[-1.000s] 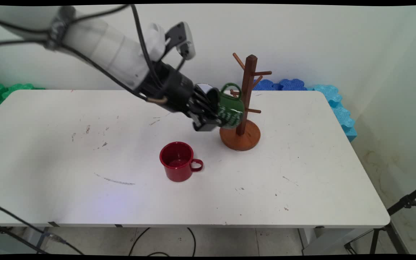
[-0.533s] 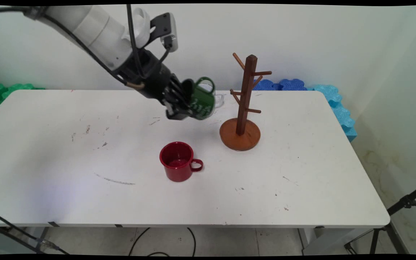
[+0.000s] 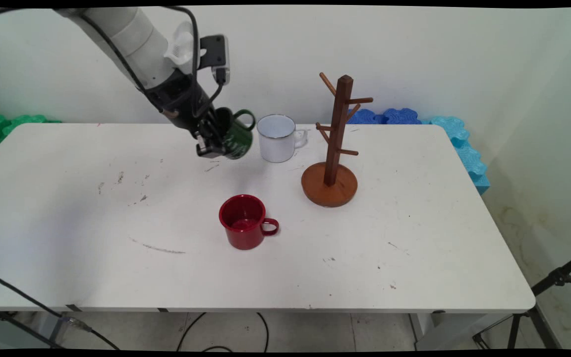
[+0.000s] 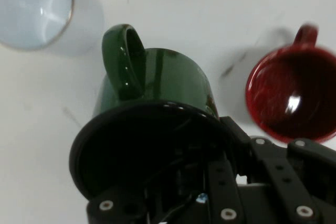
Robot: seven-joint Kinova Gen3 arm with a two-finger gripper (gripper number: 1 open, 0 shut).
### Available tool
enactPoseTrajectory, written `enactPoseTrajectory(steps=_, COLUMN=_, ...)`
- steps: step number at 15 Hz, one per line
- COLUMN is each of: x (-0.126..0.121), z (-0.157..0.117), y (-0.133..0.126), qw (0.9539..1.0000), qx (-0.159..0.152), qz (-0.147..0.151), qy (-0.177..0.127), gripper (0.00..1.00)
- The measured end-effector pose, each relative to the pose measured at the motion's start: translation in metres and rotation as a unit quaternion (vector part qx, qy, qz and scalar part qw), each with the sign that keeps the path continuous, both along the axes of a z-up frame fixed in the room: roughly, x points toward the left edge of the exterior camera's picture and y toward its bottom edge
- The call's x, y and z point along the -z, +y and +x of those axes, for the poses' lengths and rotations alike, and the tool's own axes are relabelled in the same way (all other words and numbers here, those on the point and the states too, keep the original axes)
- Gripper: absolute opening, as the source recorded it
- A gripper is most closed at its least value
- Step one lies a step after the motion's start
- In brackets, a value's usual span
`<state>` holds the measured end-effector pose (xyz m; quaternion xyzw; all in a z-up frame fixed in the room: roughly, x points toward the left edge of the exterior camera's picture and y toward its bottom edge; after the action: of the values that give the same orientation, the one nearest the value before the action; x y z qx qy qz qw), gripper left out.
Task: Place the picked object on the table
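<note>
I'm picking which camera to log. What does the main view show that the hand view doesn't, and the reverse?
Only the main view shows the wooden mug tree, the table edges and the wall behind. Only the hand view looks onto the green mug from its rim side, handle up. Both show the green mug held in the gripper, the white mug and the red mug.

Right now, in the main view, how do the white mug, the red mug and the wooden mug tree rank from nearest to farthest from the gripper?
The gripper holds a green mug.
1. White mug: just right of it, near the table's far side.
2. Red mug: nearer the camera, standing alone.
3. Wooden mug tree: farthest right, beyond the white mug.
</note>
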<state>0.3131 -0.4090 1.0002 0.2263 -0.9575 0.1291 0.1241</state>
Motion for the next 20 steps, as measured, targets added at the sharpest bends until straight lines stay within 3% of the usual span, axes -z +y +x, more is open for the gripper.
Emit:
enactPoseTrajectory(steps=4, x=0.016, z=0.003, y=-0.016, qw=0.9985, qx=-0.01, qz=0.023, qy=-0.048, gripper=0.0)
enactPoseTrajectory(steps=9, x=0.043, z=0.004, y=-0.044, qw=0.9934, qx=-0.025, qz=0.052, qy=-0.099, gripper=0.0)
enactPoseTrajectory(steps=13, x=0.065, z=0.0, y=-0.064, qw=0.9892, qx=-0.033, qz=0.075, qy=-0.121, gripper=0.0)
enactPoseTrajectory(steps=20, x=0.096, z=-0.011, y=-0.088, qw=0.9847, qx=-0.037, qz=0.106, qy=-0.133, gripper=0.0)
